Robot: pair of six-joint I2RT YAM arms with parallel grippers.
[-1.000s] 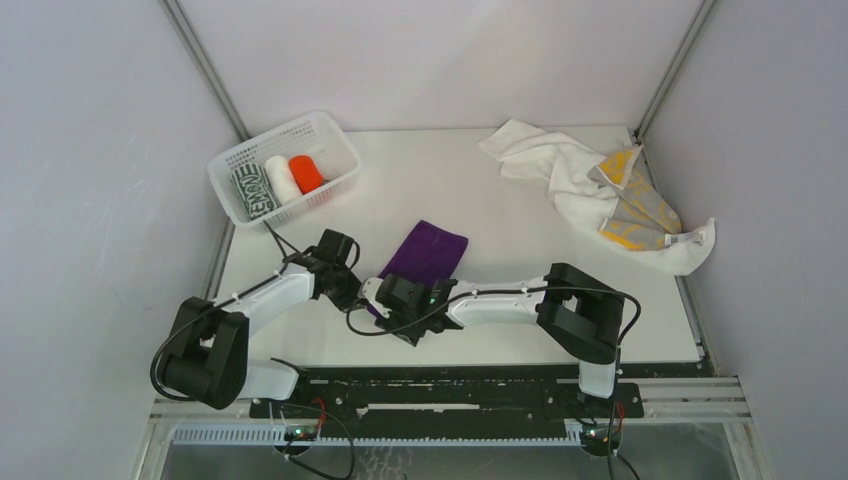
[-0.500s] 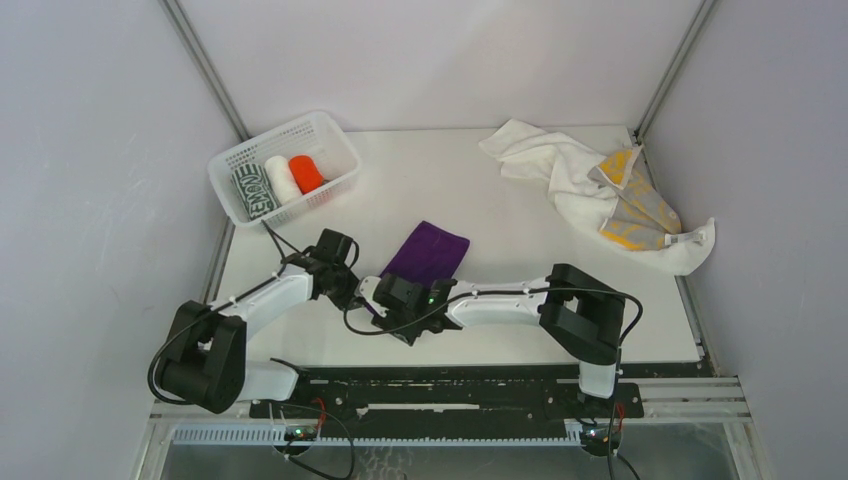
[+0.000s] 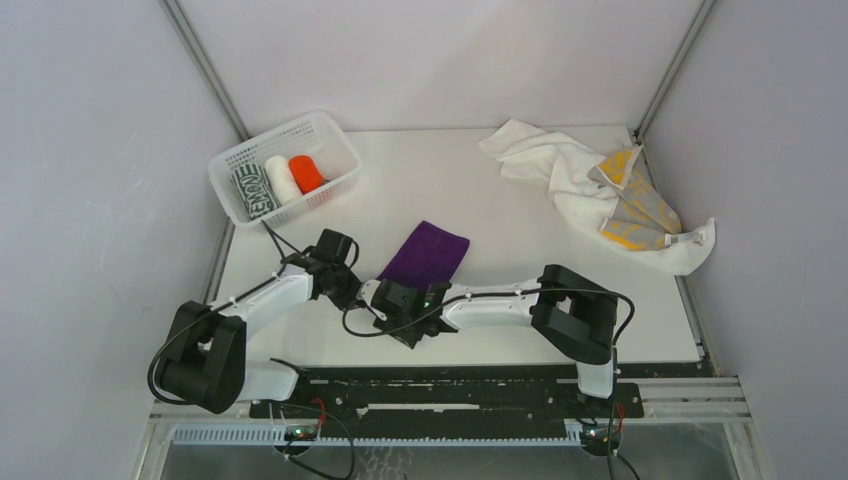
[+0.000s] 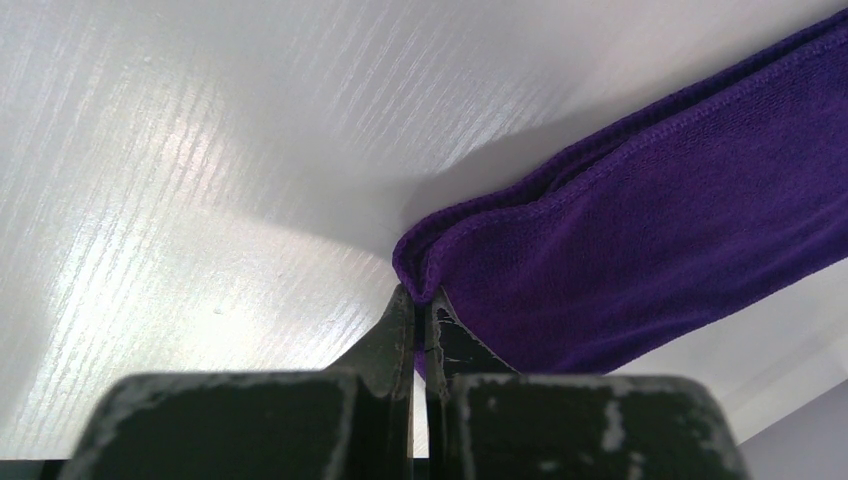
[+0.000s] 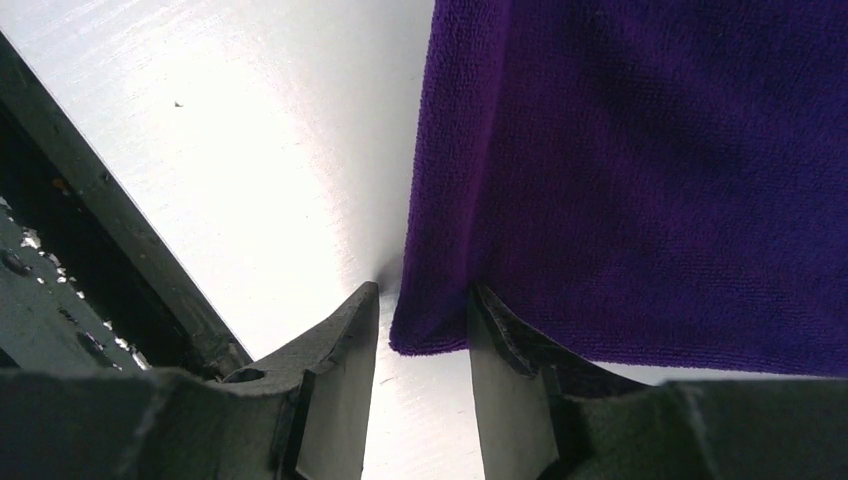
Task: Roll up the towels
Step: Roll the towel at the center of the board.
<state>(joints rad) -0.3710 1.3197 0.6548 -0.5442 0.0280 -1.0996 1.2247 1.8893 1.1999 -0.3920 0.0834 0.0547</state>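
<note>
Pinching one near corner of the purple towel (image 4: 650,220), the left gripper (image 4: 418,300) is closed tight on the cloth, and that fold stands slightly raised off the white table (image 3: 500,210). The right gripper (image 5: 425,295) has its jaws part open, straddling the other near corner without clamping it. The towel otherwise lies flat mid-table. A green-and-white towel (image 3: 252,190), white rolled towel (image 3: 281,178) and orange-red towel (image 3: 305,172) sit rolled in the mesh basket (image 3: 330,135), far left. A crumpled white towel (image 3: 545,160) and yellow-and-grey towel (image 3: 635,205) lie together, far right.
</note>
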